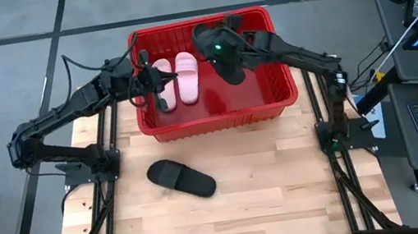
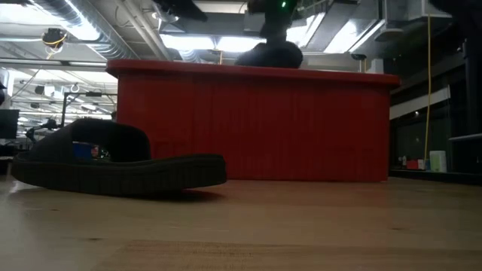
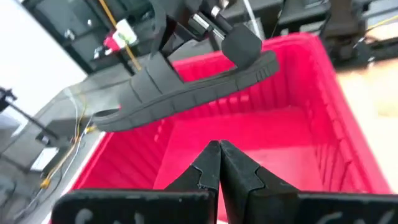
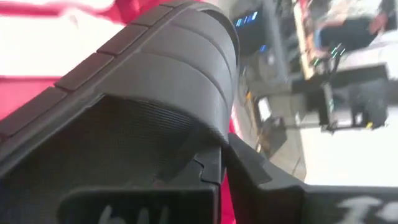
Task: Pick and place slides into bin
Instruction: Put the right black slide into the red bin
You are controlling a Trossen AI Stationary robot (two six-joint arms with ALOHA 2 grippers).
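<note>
black slide [image 1: 181, 178] on the table [image 1: 285, 180], nearest the low camera, lying free in front of the bin [image 1: 214, 120]. left gripper [image 1: 155, 81] over the bin's left part, jaws pressed together, empty, above the two pink slides [image 1: 178, 81] lying side by side inside. right gripper [image 1: 215, 47] above the bin's middle, jaws clamped on a second black slide [image 1: 226, 63], held clear of the bin floor, sole ridges showing in the left wrist view.

Table [image 1: 284, 172] evenly lit from overhead; soft shadows. Low view backlit by ceiling lights [image 2: 188, 41], bin [image 2: 248, 124] front dim. Right wrist view blurred, background washed out.
</note>
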